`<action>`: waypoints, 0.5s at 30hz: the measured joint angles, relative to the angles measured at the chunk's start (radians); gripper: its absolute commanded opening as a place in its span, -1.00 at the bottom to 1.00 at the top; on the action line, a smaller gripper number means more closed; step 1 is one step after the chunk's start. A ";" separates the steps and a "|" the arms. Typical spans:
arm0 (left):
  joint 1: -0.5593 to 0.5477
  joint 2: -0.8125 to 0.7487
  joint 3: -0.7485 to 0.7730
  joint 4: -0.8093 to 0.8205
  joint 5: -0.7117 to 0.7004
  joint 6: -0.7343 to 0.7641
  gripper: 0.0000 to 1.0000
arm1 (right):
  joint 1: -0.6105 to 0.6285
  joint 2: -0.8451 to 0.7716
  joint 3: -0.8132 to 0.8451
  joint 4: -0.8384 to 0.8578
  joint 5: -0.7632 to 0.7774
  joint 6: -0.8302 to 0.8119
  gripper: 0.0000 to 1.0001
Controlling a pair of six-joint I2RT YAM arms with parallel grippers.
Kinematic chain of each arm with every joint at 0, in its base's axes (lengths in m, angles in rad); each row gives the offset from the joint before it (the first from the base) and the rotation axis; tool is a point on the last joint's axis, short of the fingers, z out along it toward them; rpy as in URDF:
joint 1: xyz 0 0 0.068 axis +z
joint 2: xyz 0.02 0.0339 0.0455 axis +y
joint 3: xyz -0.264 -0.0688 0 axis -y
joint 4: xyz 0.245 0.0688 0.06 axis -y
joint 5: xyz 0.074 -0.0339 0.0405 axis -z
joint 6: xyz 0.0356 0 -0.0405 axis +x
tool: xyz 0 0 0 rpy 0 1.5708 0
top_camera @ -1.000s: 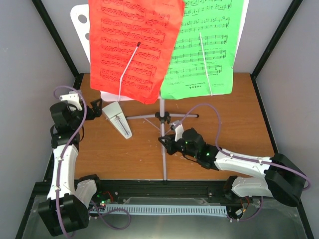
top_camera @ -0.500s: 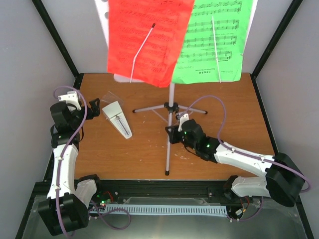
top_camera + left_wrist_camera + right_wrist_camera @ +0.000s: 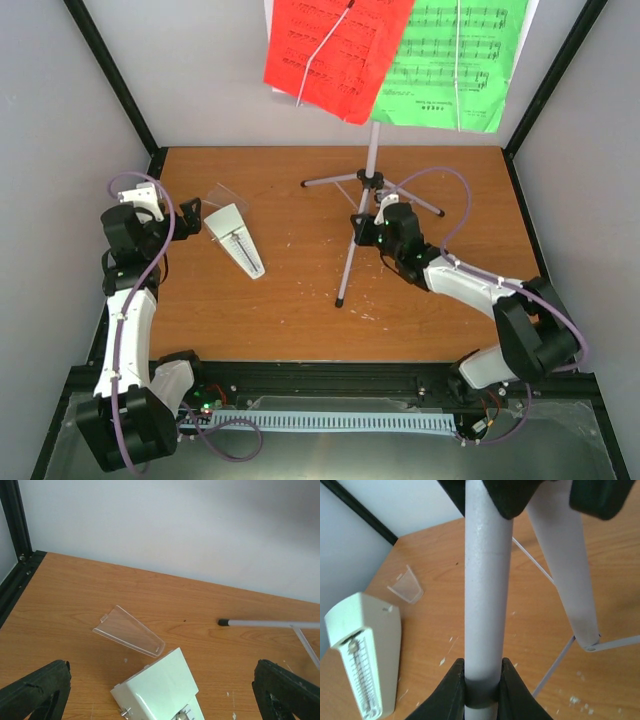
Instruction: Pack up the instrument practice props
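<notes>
Over the last second the music stand [image 3: 372,150] has travelled from the middle of the worktop [image 3: 280,320] towards its back edge, so its white desk now sits largely past the top edge of the overhead view, and the right arm has swung out with it. The right claw [image 3: 366,232] is pinching a silver tube of the tripod just below the hub; that tube is a leg, not the centre post. The left claw [image 3: 190,217] is spread wide and holds nothing, just beside the white pyramid metronome [image 3: 237,240], which lies on its side near a clear cover [image 3: 129,637]. The red page [image 3: 335,50] and green page [image 3: 450,60] rest on the desk under thin wire retainers. The likely trouble is that a top-heavy stand held so low could pivot in the grip and tip. A jolt might also shake the loose pages out from under their wires, a spread leg could snag the purple cable [image 3: 440,185] looping close by, and the desk looks near the back wall [image 3: 200,90]. Both pages carry printed staves; the line of text at the green page's foot and the metronome's scale are too small to read, and no brand shows.
</notes>
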 measured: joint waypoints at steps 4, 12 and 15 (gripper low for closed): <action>0.000 0.019 0.000 0.001 0.027 0.000 0.99 | -0.089 0.079 0.060 0.029 -0.060 -0.031 -0.95; 0.000 0.146 0.019 -0.008 0.143 -0.023 0.99 | -0.228 0.201 0.171 0.054 -0.166 -0.077 -0.64; 0.000 0.247 0.074 -0.029 0.182 -0.038 0.99 | -0.258 0.212 0.179 0.055 -0.208 -0.097 -0.05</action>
